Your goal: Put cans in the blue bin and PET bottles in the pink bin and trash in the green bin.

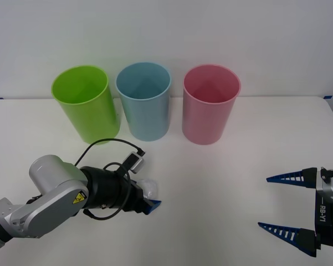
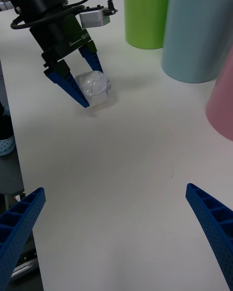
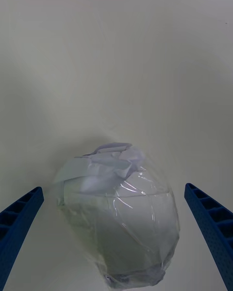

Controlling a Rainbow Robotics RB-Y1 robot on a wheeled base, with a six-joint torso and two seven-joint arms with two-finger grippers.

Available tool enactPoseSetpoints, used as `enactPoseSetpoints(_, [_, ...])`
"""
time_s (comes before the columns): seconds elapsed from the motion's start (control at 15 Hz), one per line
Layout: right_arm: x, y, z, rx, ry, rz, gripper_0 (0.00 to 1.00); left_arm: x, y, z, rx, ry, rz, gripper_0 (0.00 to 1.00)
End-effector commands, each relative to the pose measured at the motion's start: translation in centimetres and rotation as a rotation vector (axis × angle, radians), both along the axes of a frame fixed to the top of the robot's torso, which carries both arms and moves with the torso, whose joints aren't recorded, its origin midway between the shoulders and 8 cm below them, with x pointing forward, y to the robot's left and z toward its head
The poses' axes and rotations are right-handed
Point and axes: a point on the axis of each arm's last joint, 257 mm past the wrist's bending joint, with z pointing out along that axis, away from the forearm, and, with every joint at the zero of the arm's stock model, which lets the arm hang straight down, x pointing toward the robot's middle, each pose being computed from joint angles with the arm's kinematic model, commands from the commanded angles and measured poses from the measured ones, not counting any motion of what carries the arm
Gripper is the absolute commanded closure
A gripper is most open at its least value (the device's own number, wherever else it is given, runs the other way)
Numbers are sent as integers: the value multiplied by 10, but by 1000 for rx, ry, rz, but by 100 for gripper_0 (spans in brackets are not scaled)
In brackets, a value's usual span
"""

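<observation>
**Left hand straddles the trash, ready to close**

My left hand (image 1: 147,200) sits low on the white table (image 1: 210,188), its blue fingers (image 2: 68,85) apart with the trash (image 1: 148,188) lying between them, one finger on each side. I cannot tell whether either finger touches it yet. The wad is roundish, with no clear long axis. From the wad, the green bin (image 1: 87,102) stands toward 11 o'clock in the front view, the blue bin (image 1: 145,100) at about 12 and the pink bin (image 1: 209,103) toward 1. My right hand (image 1: 291,205) waits, fingers spread, well apart at about 3 o'clock; the left is far nearer. The move ahead, as I judge it, is to squeeze, lift and carry toward the green bin.
</observation>
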Motion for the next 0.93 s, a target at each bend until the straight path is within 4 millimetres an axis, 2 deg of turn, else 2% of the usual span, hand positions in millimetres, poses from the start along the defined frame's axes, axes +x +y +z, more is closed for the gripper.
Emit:
enactPoseSetpoints(0.07, [0, 0, 0, 0, 0, 0, 0, -1, -2, -1, 0, -1, -2, 0])
enactPoseSetpoints(0.33, [0, 0, 0, 0, 0, 0, 0, -1, -4, -1, 2, -5, -6, 0])
enactPoseSetpoints(0.4, [0, 0, 0, 0, 0, 0, 0, -1, -4, -2, 6, -7, -8, 23])
enactPoseSetpoints(0.47, [0, 0, 0, 0, 0, 0, 0, -1, -3, -3, 9, -7, -9, 57])
enactPoseSetpoints(0.53, [0, 0, 0, 0, 0, 0, 0, -1, -4, -2, 9, -11, -10, 82])
enactPoseSetpoints(0.6, [0, 0, 0, 0, 0, 0, 0, 0, -3, -2, 12, -13, -10, 88])
enactPoseSetpoints(0.93, [0, 0, 0, 0, 0, 0, 0, 0, -3, -2, 14, -16, -11, 89])
